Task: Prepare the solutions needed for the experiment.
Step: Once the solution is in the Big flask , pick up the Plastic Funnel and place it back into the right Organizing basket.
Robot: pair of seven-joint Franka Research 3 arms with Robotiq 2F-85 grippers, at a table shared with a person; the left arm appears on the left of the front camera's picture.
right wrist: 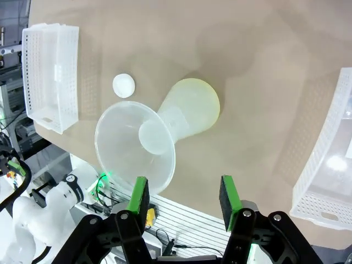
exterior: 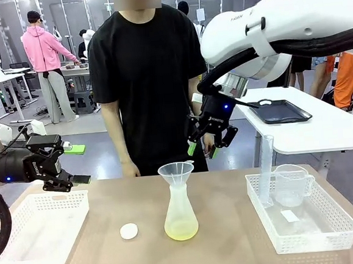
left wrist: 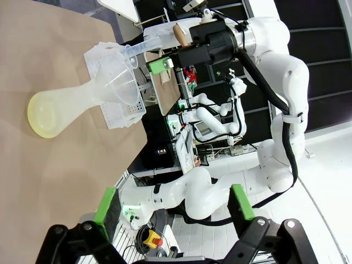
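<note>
My left claw (exterior: 75, 164) hangs at the left side of the worktop (exterior: 234, 243), over the far edge of the left basket (exterior: 53, 198), a white lattice tray; its green-padded fingers stand apart with nothing between them. My right claw (exterior: 202, 149) hovers in the air above the far middle of the worktop, just in front of the person (exterior: 145, 79) standing at the far side; its fingers are likewise spread and grip nothing. The solutions (exterior: 181, 230), a shallow pale yellow-green layer, lie in the bottom of the conical flask (exterior: 179, 205), which stands upright at the centre of the worktop, nearer than and below the right claw. A clear funnel (exterior: 175, 170) sits in the flask's neck. A small round white cap (exterior: 128, 231) lies on the worktop just left of the flask, apart from it. The right basket (exterior: 349, 231), at the right side, holds a tall graduated cylinder (exterior: 266, 171) and a clear beaker (exterior: 291, 185) beside it.
</note>
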